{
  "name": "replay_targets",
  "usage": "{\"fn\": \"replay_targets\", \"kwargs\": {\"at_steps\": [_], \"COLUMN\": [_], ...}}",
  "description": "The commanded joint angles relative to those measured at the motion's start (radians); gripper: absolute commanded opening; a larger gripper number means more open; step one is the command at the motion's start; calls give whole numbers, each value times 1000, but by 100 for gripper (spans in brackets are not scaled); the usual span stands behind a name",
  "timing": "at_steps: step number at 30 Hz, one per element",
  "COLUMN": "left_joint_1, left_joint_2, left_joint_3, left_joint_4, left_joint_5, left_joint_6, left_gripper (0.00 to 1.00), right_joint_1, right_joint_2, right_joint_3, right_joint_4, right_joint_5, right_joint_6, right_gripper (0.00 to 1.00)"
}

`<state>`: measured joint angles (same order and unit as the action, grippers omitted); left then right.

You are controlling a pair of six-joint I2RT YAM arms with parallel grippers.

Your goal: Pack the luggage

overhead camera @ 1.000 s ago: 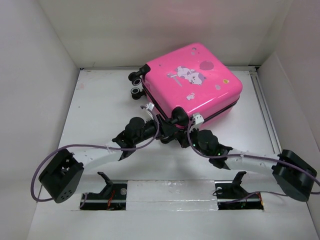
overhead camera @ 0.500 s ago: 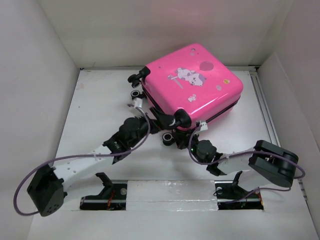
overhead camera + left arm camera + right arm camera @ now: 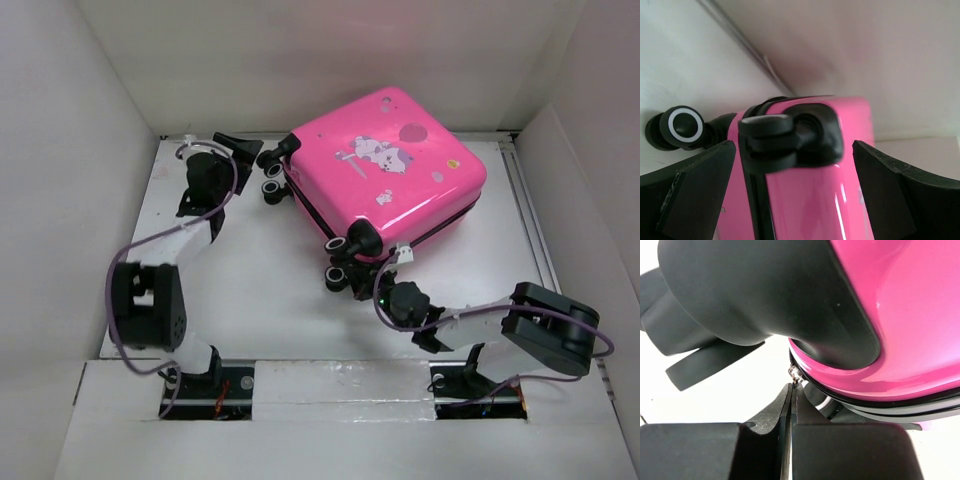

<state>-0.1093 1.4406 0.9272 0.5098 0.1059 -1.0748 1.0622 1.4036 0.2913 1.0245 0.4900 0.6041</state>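
Observation:
The luggage (image 3: 385, 165) is a glossy pink hard-shell suitcase with a cartoon print, lying flat and closed at the back right of the table. My left gripper (image 3: 240, 150) is open beside its far-left corner, and in the left wrist view the fingers (image 3: 695, 185) flank a black wheel housing (image 3: 805, 135) without touching it. At the near corner my right gripper (image 3: 792, 390) is shut on the small metal zipper pull (image 3: 794, 374), just under a black wheel (image 3: 755, 295). The inside of the luggage is hidden.
White walls enclose the table on the left, back and right. A metal rail (image 3: 530, 220) runs along the right side. Black wheels (image 3: 340, 275) stick out at the suitcase's near corner, and others (image 3: 272, 187) at its left corner. Arm mounts (image 3: 215, 385) sit at the near edge.
My left arm swung from the suitcase's near corner to its far-left corner, and its gripper opened. The right arm folded back early on and has since stayed shut at the zipper.

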Motion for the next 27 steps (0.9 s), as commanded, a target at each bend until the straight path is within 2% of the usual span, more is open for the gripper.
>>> {"fn": "replay_targets", "kwargs": {"at_steps": [1,7,10,11,13,18,23,27], "left_joint_1": [19,31,31,31,31,31,31,31], "left_joint_2": [115,230,306,322,362,403,412,431], "left_joint_3": [152,139,151,163,163,163,153,162], "left_joint_4": [9,145,228,251,337,412,466,481], "left_joint_5": [202,227,282,282,311,311,276,252], "left_joint_6": [-34,-103,-149,-163,-214,-277,-307,-333], "left_gripper": [100,100,96,94,82,66,66,72], "right_joint_1": [62,71,71,71,71,71,71,71], "right_joint_2": [1,12,31,31,41,41,32,32], "right_joint_3": [40,58,58,58,58,68,68,68], "right_joint_4": [52,52,42,42,42,42,23,14], "right_joint_5": [-134,-163,-163,-163,-172,-172,-172,-172], "right_joint_6": [5,-4,-4,-4,-4,-4,-4,-4], "right_gripper": [0,0,0,0,0,0,0,0]}}
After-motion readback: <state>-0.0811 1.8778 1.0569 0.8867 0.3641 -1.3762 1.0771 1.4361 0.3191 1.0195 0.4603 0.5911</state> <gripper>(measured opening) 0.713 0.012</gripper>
